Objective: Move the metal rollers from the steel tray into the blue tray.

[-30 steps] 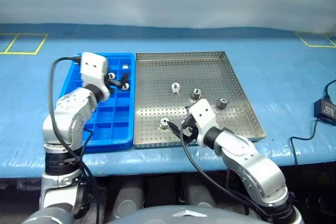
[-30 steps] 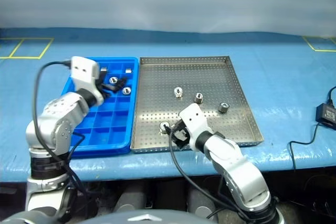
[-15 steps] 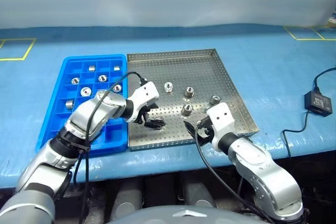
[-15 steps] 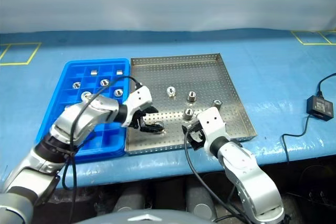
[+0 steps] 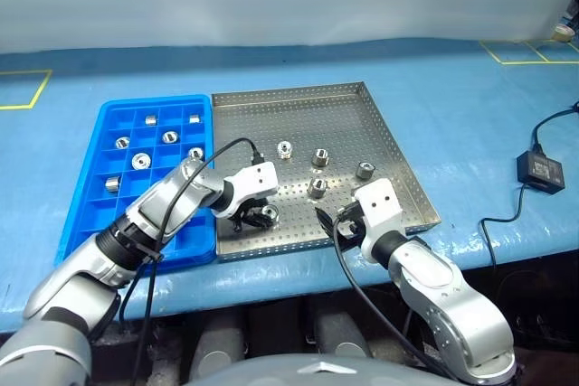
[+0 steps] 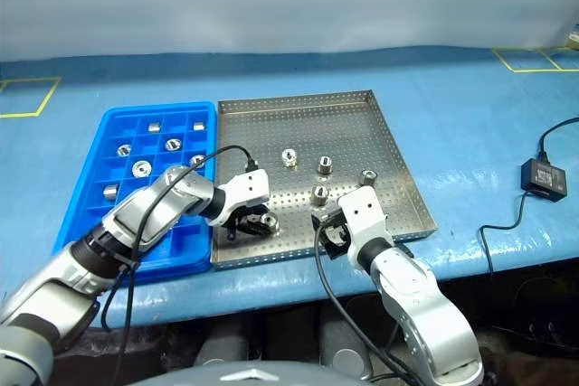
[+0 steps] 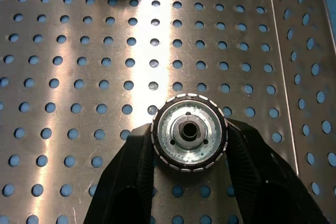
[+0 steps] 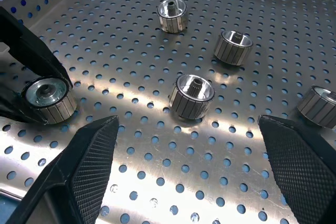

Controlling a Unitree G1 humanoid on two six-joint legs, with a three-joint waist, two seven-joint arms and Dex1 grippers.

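The steel tray (image 5: 362,124) is seen on the blue surface (image 5: 470,106), and every place below is given relative to it. The blue tray (image 5: 86,223) lies just beside its left rim, touching or nearly so. Seven metal rollers (image 5: 142,160) are counted in the compartments of the blue tray, all in the half farther from the robot.

Five rollers are seen on the perforated floor of the steel tray. Three stand in a loose row near its middle: one (image 5: 284,149) toward the left, one (image 5: 320,158) just right of it, and one (image 5: 365,170) closer to the right rim. A fourth (image 5: 317,188) stands nearer the robot than that row.

The fifth roller (image 7: 189,132) sits near the tray's front-left corner and is clamped between the two black fingers of the left gripper (image 5: 256,217), one finger (image 7: 139,163) pressed against each side of its ribbed wall. The roller is seen resting on the tray floor.

The right gripper (image 6: 327,229) is held low over the front part of the tray, right of the clamped roller, with its fingers (image 8: 89,156) spread wide and nothing between them.

A small black box (image 5: 539,172) with a cable lies on the surface well to the right of the tray.
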